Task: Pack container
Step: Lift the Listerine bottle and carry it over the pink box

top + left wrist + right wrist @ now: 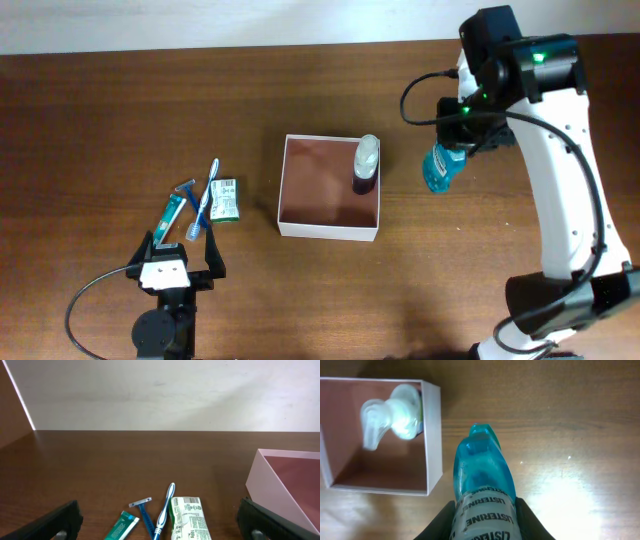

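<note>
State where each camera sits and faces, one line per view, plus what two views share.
Overhead: above the table, looking straight down; shows left end effector open, right end effector gripping the mouthwash.
Left wrist: low, facing across the table toward the wall; its fingers at the bottom corners.
Right wrist: looking down; fingers around the mouthwash.
Shared: all three show the box.

Light is even, warm, moderately bright. Right wrist view — pale glare patch on the table [580,495] right of the Listerine bottle [482,480]; pump bottle [395,415] in the container [434,435] is soft, out of focus. Overhead pic is sharp — pump bottle's shadow falls inside the container. Left wrist: back wall [160,395] unevenly lit w/ a faint brighter band.
</note>
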Action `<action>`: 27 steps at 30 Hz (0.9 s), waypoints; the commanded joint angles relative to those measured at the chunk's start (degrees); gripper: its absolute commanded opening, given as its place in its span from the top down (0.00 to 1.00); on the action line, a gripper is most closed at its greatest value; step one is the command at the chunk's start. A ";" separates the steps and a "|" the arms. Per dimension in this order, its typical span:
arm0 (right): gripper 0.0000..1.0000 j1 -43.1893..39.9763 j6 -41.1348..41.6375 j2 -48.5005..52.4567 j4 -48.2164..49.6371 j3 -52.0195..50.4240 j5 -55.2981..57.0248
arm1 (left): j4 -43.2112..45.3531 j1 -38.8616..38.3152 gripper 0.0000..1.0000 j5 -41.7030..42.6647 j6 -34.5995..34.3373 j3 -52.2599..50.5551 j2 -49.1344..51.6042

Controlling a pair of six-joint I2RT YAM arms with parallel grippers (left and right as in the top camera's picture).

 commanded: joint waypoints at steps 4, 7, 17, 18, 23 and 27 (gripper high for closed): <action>0.73 5.03 5.22 -5.70 -0.33 1.99 -1.70 | 0.13 0.35 0.01 1.01 0.70 -0.44 -0.44; 0.73 8.81 8.37 -6.16 -0.20 1.99 -1.14 | 0.13 0.35 0.01 1.01 0.70 -0.44 -0.44; 0.73 20.20 18.34 -5.62 -0.17 1.86 6.25 | 0.13 0.35 0.00 1.01 0.70 -0.44 -0.44; 0.73 21.20 19.06 -5.60 -0.20 1.86 7.28 | 0.13 0.35 0.00 1.01 0.70 -0.44 -0.44; 0.73 25.53 22.67 -5.20 0.09 1.68 10.21 | 0.13 0.35 0.01 1.01 0.70 -0.44 -0.44; 0.73 27.87 25.05 -4.26 0.37 1.68 12.39 | 0.13 0.35 0.01 1.01 0.70 -0.44 -0.44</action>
